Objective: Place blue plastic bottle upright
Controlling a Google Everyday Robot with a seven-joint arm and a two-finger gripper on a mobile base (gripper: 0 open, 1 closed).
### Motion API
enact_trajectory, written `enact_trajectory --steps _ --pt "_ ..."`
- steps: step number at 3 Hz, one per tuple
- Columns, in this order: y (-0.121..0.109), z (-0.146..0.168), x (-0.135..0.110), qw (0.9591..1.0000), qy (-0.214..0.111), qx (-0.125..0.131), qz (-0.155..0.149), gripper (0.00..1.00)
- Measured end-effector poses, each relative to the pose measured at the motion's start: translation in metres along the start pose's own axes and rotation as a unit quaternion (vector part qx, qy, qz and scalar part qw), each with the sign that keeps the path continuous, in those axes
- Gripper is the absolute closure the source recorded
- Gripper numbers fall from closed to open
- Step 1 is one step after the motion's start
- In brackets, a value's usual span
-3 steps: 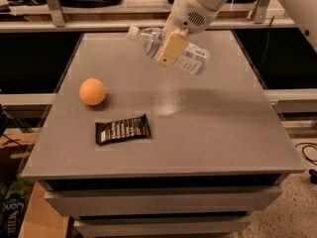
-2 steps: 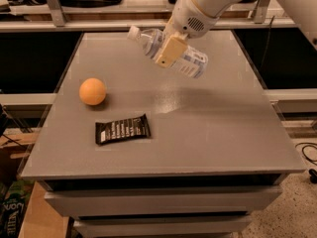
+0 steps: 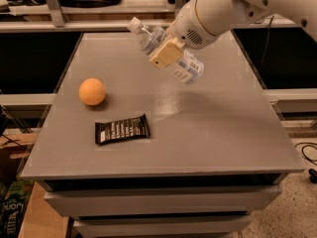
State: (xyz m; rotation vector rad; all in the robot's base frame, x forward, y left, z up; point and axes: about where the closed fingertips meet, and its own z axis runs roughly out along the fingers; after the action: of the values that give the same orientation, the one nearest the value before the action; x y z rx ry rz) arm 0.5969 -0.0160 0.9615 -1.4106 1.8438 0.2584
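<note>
The blue plastic bottle (image 3: 182, 65) is a small clear bottle with a white cap at its upper left end and a pale blue-and-white label. It is held tilted, cap up and to the left, in the air above the back middle of the grey table (image 3: 213, 133). My gripper (image 3: 166, 52) comes in from the upper right on a white arm and is shut on the bottle's middle; one tan finger pad (image 3: 166, 53) lies across the near side of the bottle.
An orange ball (image 3: 92, 91) sits on the left part of the table. A black snack bar wrapper (image 3: 122, 129) lies in front of it, left of centre. Shelving and dark gaps stand behind the table.
The gripper and the bottle have turned and shifted slightly to the left; the bottle stays tilted in the grip. The ball and the wrapper have not moved.
</note>
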Motion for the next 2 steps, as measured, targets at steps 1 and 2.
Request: enact_trajectory --steps 1,2 --pt "-0.0035 -0.0023 -0.0071 0.9978 -0.053 0.034 0.019 1.0" --pt "-0.0082 0.0004 -0.008 0.9912 -0.115 0.056 0.034 1.0"
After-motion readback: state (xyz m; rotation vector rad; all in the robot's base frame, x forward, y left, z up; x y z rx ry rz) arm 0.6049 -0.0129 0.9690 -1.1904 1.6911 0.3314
